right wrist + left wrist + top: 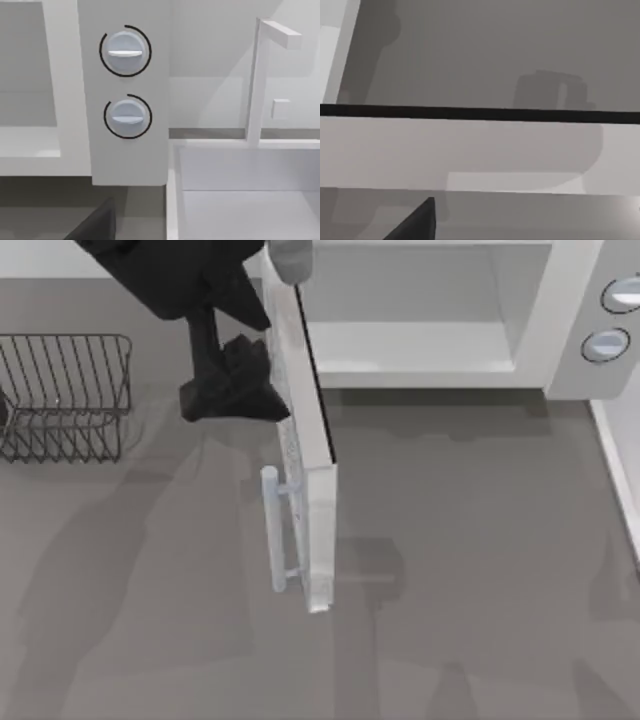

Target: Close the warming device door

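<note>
The warming device (430, 350) is a white microwave at the back of the table, its pale cavity showing. Two grey-blue knobs (125, 50) sit on its control panel. The door (310, 440) stands wide open, swung out toward the front and seen edge-on, with its bar handle (272, 530) on the left face. My left gripper (240, 390), black, is at the door's left outer face, between hinge and handle; whether it touches the door I cannot tell. The door's pale frame (470, 155) is very close in the left wrist view. A dark finger (95, 222) of my right gripper faces the control panel.
A dark wire rack (60, 395) stands at the far left of the table. A white basin-like unit (240, 190) with a thin white post sits to the right of the microwave. Grey tabletop (470, 570) lies in front of the cavity.
</note>
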